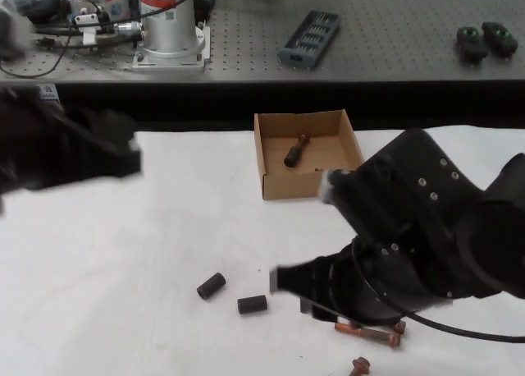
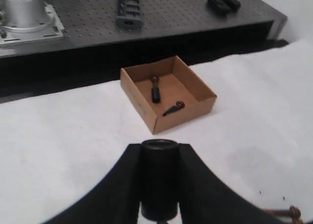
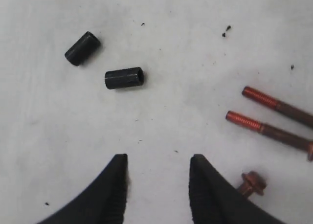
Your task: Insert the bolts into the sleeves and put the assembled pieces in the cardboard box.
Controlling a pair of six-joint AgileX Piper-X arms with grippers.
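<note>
Bolts (image 3: 274,104) three loose, sleeves (image 3: 124,78) two loose, boxed pieces (image 2: 155,89) two

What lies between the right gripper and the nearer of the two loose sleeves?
Only bare white cloth: the right wrist view shows nothing else between the right gripper and the nearer sleeve.
</note>
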